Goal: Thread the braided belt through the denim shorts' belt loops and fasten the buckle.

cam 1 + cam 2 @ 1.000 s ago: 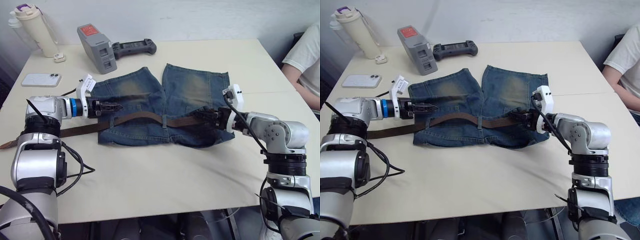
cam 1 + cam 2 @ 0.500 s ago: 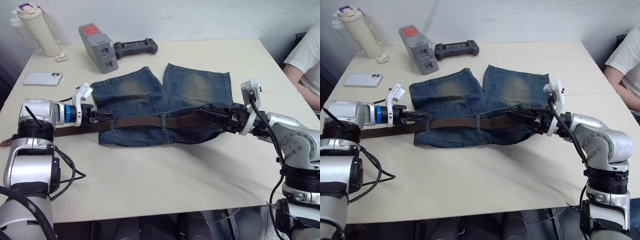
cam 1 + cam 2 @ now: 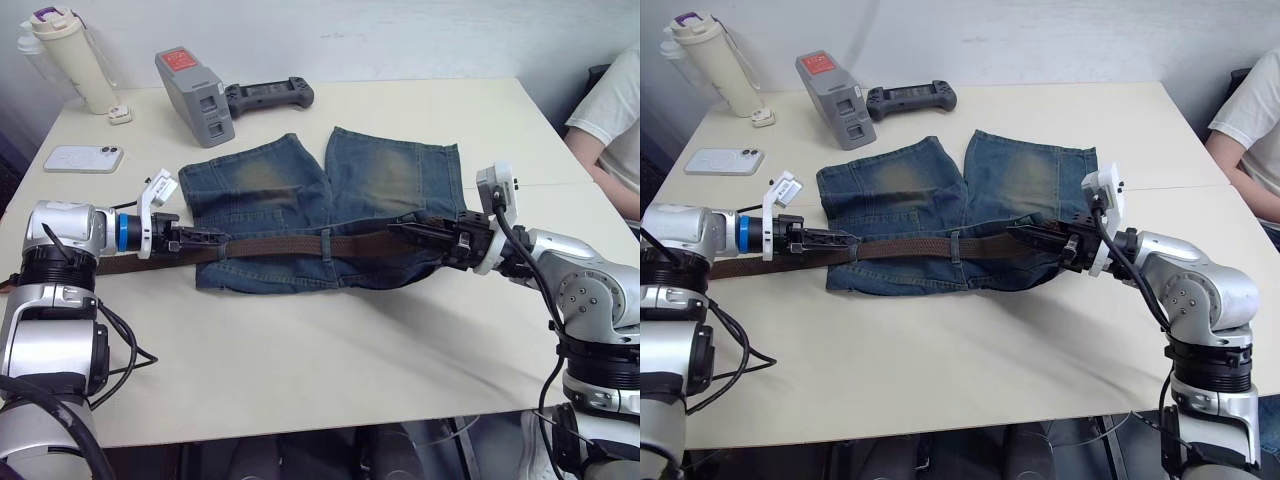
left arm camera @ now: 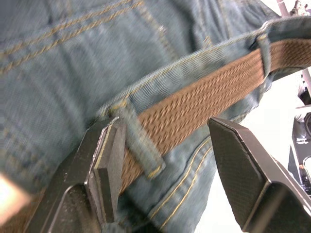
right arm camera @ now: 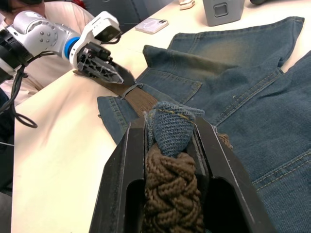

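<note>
we see the denim shorts (image 3: 320,215) lying flat on the cream bench (image 3: 300,350), waistband toward us and legs pointing away. the braided belt (image 3: 290,246) runs along the waistband, passing under a belt loop at the left end (image 4: 138,145) and another near the middle (image 3: 326,243). past the shorts' left edge the belt trails across the bench to its dark end (image 3: 8,284) near the bench's edge.

our left claw (image 3: 200,240) sits at the left end of the waistband. in the left wrist view its fingers (image 4: 109,165) are spread, one on each side of the belt and the loop there; one finger lies right against the belt edge, the other stands apart from it.

our right claw (image 3: 425,238) is at the right end of the waistband. in the right wrist view its fingers (image 5: 124,179) are pinching together a fold of denim and the thick braided end of the belt, and the waistband looks lifted a little off the bench there. we cannot make out the buckle.

at the far side of the bench stand a grey device with a red label (image 3: 195,97), a black controller (image 3: 268,95), a white phone (image 3: 83,158) and a pale bottle (image 3: 70,55). a person's arm in a white sleeve (image 3: 612,115) is at the right edge.
</note>
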### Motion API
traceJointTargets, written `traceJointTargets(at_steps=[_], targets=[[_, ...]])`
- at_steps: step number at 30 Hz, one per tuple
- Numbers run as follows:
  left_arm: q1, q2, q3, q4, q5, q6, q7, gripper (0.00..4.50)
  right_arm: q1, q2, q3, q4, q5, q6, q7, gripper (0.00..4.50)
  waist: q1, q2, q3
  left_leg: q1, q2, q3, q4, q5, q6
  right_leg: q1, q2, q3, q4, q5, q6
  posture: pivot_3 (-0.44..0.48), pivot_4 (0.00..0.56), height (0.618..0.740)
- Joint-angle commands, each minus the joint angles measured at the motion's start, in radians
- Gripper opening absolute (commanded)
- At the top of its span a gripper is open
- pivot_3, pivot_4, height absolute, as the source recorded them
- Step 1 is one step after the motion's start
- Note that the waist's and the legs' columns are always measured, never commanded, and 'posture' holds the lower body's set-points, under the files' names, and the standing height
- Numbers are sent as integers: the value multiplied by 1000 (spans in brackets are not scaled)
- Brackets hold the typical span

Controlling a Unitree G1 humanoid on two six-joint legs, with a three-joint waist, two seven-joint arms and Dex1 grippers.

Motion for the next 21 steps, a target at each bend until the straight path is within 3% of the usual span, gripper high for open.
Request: traceJointTargets(at_steps=[1,6,17,20,21], targets=[[2,12,4,-21,-3,-8,10,2143,-22,-11,-9,-11,14,-24,-3,413,0,0,0,0,0,0,0,0,0,0,0,0,0,0,0,0,150,664],[0,-8,18,-20,-17,5,36,84,-23,-11,-9,-14,23,-22,-11,413,0,0,0,0,0,0,0,0,0,0,0,0,0,0,0,0,150,664],[-52,-2,84,38,-42,11,87,0,-17,-11,-10,-17,27,-18,-21,413,0,0,0,0,0,0,0,0,0,0,0,0,0,0,0,0,150,664],[-36,6,50,8,-34,8,40,0,-14,-10,-8,-18,26,-20,-22,413,0,0,0,0,0,0,0,0,0,0,0,0,0,0,0,0,150,664],[-31,5,46,3,-33,5,35,337,-13,-10,-6,-18,24,-21,-22,413,0,0,0,0,0,0,0,0,0,0,0,0,0,0,0,0,150,664]])
